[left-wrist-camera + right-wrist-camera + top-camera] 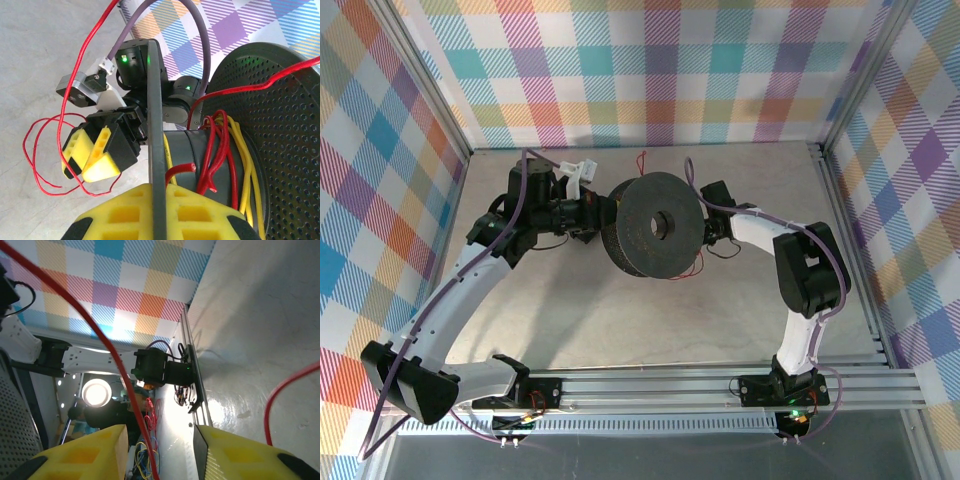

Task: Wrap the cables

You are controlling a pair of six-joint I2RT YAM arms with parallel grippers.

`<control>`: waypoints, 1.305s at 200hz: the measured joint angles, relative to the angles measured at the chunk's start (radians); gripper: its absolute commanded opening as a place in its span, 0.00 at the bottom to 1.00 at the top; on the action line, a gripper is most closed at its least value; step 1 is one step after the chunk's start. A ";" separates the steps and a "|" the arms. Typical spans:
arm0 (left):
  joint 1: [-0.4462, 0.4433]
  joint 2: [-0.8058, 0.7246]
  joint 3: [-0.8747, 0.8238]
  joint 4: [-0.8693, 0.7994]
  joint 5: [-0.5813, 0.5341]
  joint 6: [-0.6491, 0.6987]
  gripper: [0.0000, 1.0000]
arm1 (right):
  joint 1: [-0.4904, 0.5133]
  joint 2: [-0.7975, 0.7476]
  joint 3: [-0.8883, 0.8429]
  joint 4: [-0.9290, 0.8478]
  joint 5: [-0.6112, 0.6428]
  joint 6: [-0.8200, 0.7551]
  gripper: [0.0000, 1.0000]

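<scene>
A large black perforated spool [638,215] is held up off the grey worktop [620,330] between the two arms. The cables [218,137], red with a few yellow strands [247,190], sit partly wound on its core, and loose red loops trail off toward the worktop. The left gripper [159,194] has its jaws clamped on the thin edge of one flange. The right gripper [159,436] has its jaws parted, with a red strand running through the gap unpinched. To wind well, I judge the left should brace the spool steady while the right closes on the strand close to the core. It can then take up the slack and lay each turn between the flanges, since such springy wire will likely jump off if left loose. The overhead view gives the layout, an arm on either side of the spool. The left wrist view adds the windings on the core and the right jaws just beside the flange. The right wrist view adds the strand crossing its own gap.
</scene>
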 measured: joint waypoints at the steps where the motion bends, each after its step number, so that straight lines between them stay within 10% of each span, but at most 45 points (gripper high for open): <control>1: 0.000 0.000 -0.001 0.001 0.001 -0.001 0.00 | 0.000 0.000 0.000 0.001 -0.001 0.001 0.40; 111: 0.064 -0.003 -0.071 0.253 0.115 -0.179 0.00 | 0.027 -0.026 -0.026 0.058 -0.050 0.066 0.36; 164: 0.075 -0.003 -0.087 0.266 0.115 -0.186 0.00 | 0.048 -0.052 -0.031 0.050 -0.038 0.069 0.00; 261: 0.076 -0.038 -0.087 0.065 0.039 -0.065 0.00 | -0.096 -0.059 -0.045 0.024 0.301 0.146 0.00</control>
